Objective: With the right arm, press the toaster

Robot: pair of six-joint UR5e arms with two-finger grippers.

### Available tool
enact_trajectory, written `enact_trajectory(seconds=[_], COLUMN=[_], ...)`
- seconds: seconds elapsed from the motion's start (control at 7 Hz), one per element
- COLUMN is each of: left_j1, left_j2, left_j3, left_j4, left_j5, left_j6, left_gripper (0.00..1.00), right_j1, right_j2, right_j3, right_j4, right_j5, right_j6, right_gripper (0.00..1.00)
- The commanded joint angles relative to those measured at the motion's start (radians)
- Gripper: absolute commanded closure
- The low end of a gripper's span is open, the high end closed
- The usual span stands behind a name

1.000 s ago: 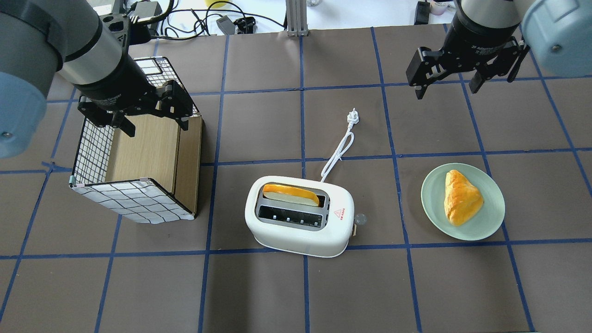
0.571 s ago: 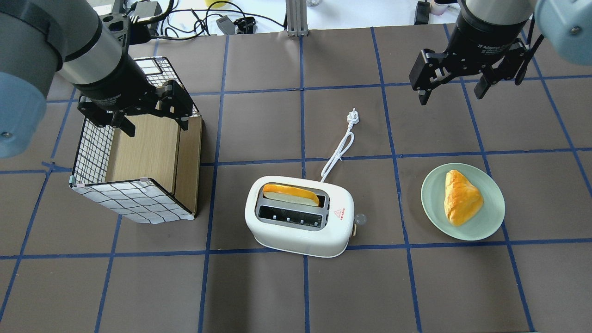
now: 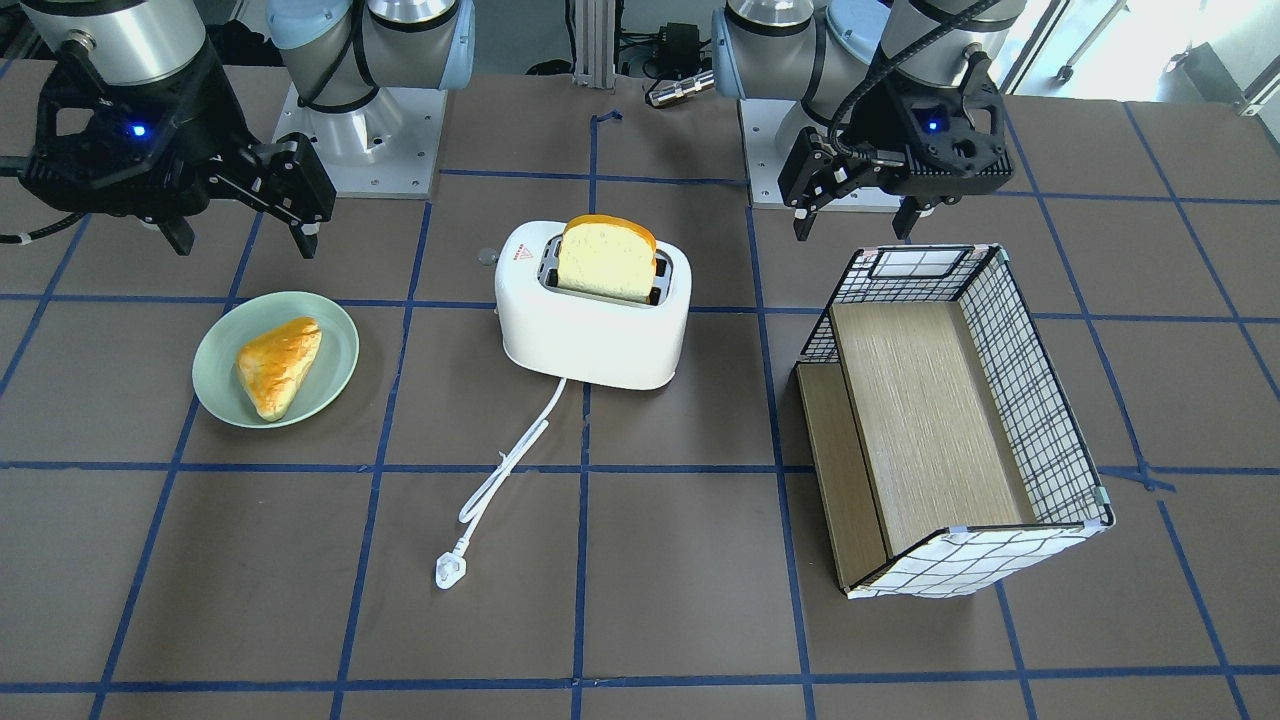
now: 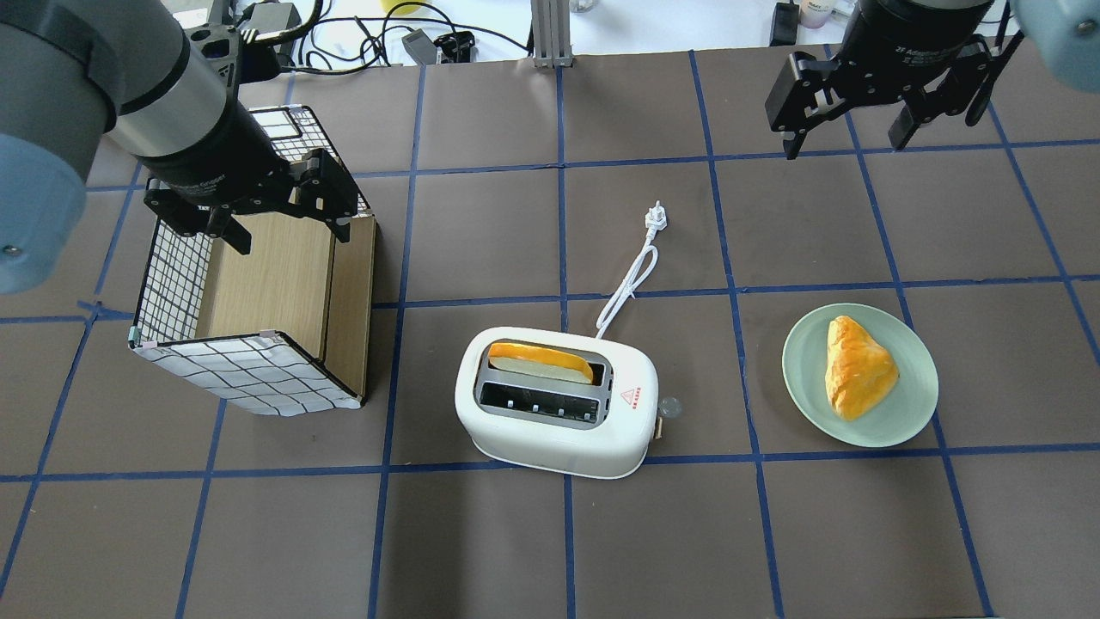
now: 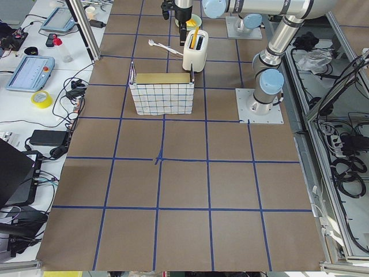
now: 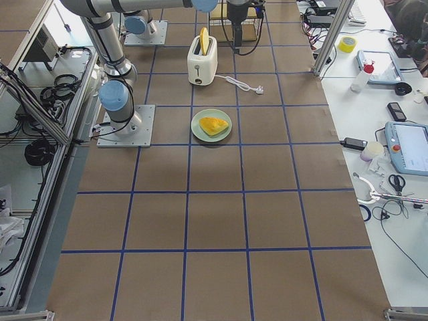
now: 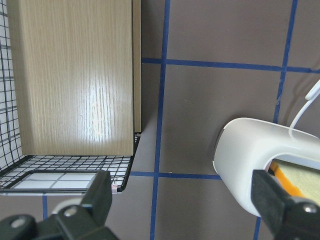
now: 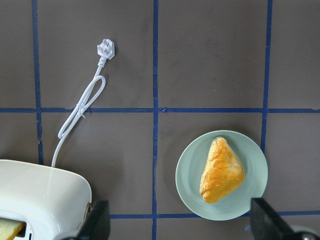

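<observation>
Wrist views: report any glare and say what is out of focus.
Left wrist view: a bright glare streak runs down the basket's wooden panel; the left gripper at the bottom edge is blurred, the table sharp. Right wrist view: soft sheen on the toaster; the right gripper is blurred, the plate crisp.

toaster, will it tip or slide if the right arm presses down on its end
Probably stays upright: the toaster sits broad and low. Its smooth, rounded plastic shell looks light, so an off-centre push may skid it. The slack, unplugged cord should not hold it.
</observation>
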Motion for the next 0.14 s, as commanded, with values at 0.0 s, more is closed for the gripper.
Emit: enact_trajectory(seconds=[0.0], left_j1=[0.000], left_j2=[0.000], left_j3=[-0.001], left_j4=[0.000], left_j5=[0.000], left_j6=[0.000], left_gripper=[0.00], right_j1=[0.000], right_j2=[0.000], right_j3=[0.005], right_j4=[0.003], right_j5=[0.010], right_j6=[0.004], right_gripper=[0.00])
